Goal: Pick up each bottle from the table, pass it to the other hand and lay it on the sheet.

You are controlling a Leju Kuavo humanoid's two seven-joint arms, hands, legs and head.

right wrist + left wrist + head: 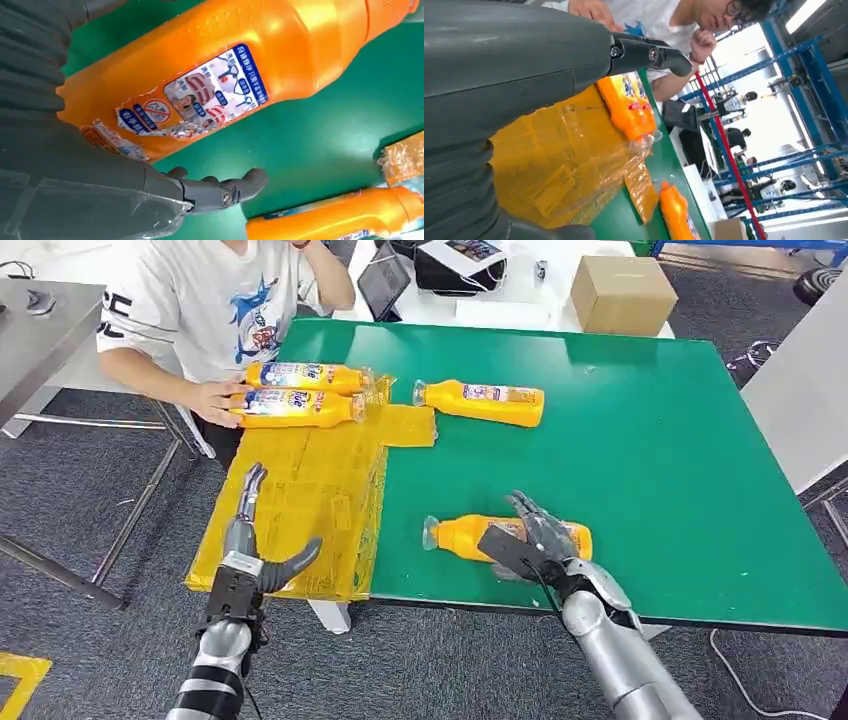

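Observation:
Nearest the front edge, an orange bottle (460, 535) (240, 55) lies on its side on the green table (650, 460). My right hand (535, 535) is spread over its base end, with the thumb (220, 190) stretched out beside the bottle and apart from it. A second orange bottle (480, 402) (330, 217) (676, 210) lies further back on the green. Two more bottles (300, 392) (629, 105) lie side by side at the far end of the yellow sheet (310, 490) (559, 165). My left hand (250, 540) (499, 60) is over the sheet's near edge, fingers spread and holding nothing.
A person sits at the table's far left corner, one hand (215, 400) resting on the two bottles on the sheet. A cardboard box (622, 292) and a tablet (385, 280) stand on a white table behind. A grey table (40, 340) stands to the left.

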